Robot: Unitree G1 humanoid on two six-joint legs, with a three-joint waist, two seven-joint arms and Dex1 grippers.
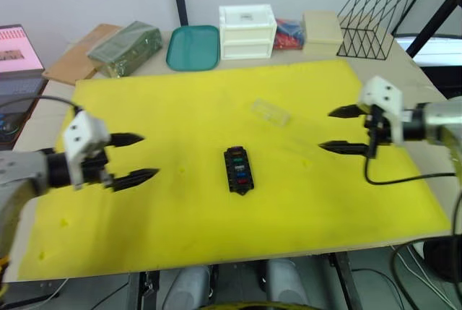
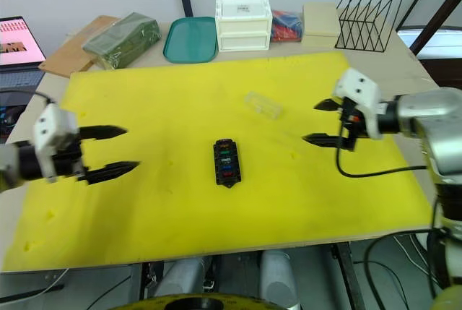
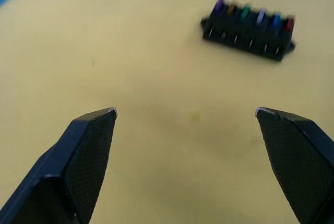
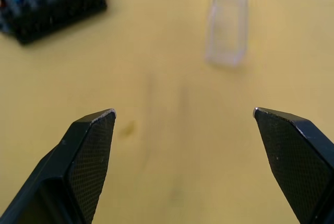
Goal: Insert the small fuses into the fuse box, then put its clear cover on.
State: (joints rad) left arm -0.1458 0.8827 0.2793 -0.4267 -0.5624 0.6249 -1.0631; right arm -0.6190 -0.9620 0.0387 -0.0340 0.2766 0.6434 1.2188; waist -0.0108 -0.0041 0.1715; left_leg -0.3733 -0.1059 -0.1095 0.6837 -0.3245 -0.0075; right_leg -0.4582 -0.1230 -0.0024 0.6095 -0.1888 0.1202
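Left eye view is showing the fuse box (image 1: 238,170) lying near the centre of the yellow mat (image 1: 180,108), with the small fuses (image 3: 253,15) already sitting in a coloured row in its slots. The clear cover (image 1: 270,113) is resting loose on the mat at about one o'clock from the box, apart from it and not yet fitted. The right gripper (image 1: 345,130) is hovering at three o'clock from the box, fingers spread wide and holding nothing, with the cover lying ahead of it in its wrist view. The left gripper (image 1: 130,158) is hanging at nine o'clock, likewise spread and empty. Beyond the mat's far edge, at twelve o'clock, are standing a teal tray (image 1: 193,48), a white drawer unit (image 1: 247,32) and a wire rack (image 1: 373,22). Risk: the cover is looking light and slick, so a pinch may be squirting it away; pressing it down skewed may be tipping the unheld box or unseating a fuse.
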